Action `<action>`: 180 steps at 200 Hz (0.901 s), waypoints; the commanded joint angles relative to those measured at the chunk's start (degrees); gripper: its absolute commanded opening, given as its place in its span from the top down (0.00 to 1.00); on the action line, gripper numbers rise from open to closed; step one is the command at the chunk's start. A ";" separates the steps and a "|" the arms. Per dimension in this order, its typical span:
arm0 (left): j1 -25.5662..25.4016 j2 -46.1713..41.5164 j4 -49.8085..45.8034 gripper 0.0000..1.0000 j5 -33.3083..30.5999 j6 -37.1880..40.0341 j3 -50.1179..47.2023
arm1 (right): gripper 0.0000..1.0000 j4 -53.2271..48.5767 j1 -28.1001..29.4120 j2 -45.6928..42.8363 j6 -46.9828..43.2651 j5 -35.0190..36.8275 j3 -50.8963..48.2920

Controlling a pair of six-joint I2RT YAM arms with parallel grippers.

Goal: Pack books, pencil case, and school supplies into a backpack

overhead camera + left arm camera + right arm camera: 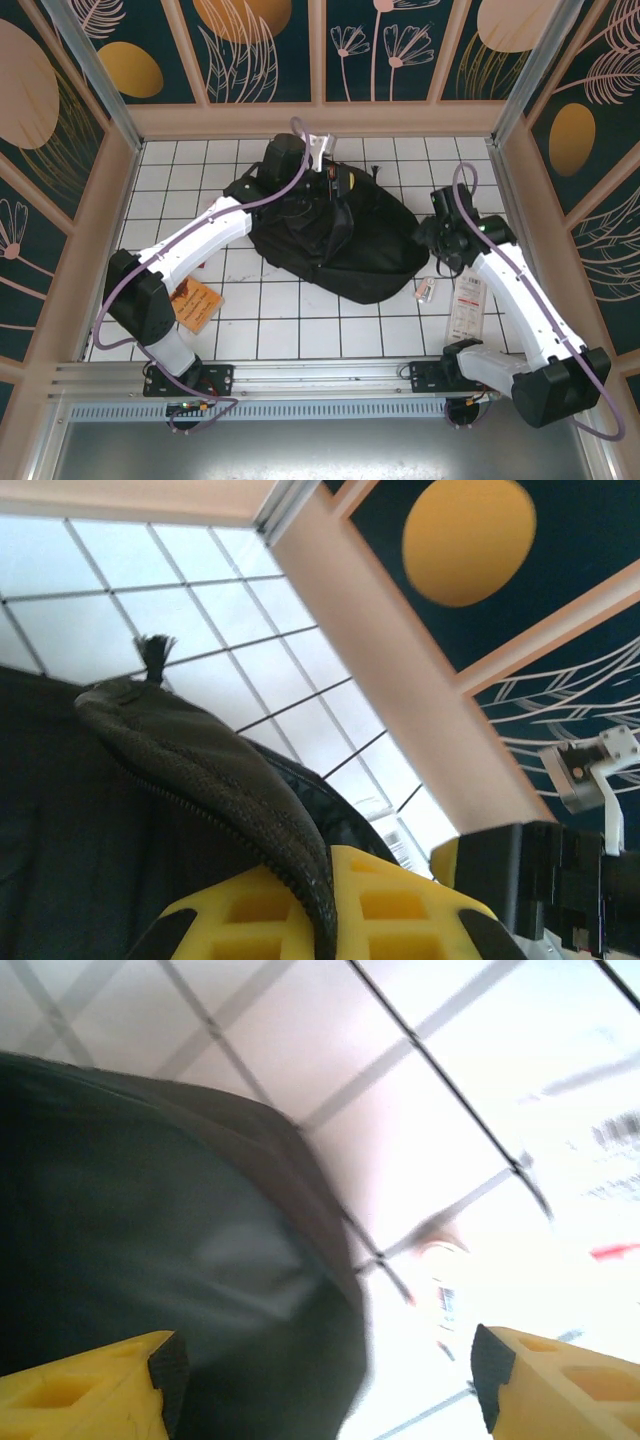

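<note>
at the backpack (340, 245), left gripper (320, 890) is clamped on its fabric, right gripper (325, 1365) spread wide apart.

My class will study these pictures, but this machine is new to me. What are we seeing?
It is a robot: a left arm and a right arm bolted at a tiled table. One camera looks down from above; one sits on each wrist. A black backpack lies in the middle, an orange booklet by the left arm, a small pink-white item and a white card by the right. The left gripper pinches the backpack's zipped edge; the right gripper is open, empty.
</note>
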 commanded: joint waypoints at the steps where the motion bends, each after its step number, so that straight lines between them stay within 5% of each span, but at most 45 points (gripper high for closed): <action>1: 0.02 -2.94 1.94 1.00 -3.19 2.40 -1.45 | 0.24 -2.46 -0.91 -2.86 2.22 2.82 -4.51; 62: 0.17 -2.67 2.65 1.00 -2.08 2.22 -1.72 | 0.29 15.43 -6.91 -2.63 -3.13 -12.55 -21.82; 180: 0.23 -3.48 2.31 1.00 -2.09 2.97 -1.55 | 0.29 24.96 -9.15 6.90 -4.36 -13.77 -26.85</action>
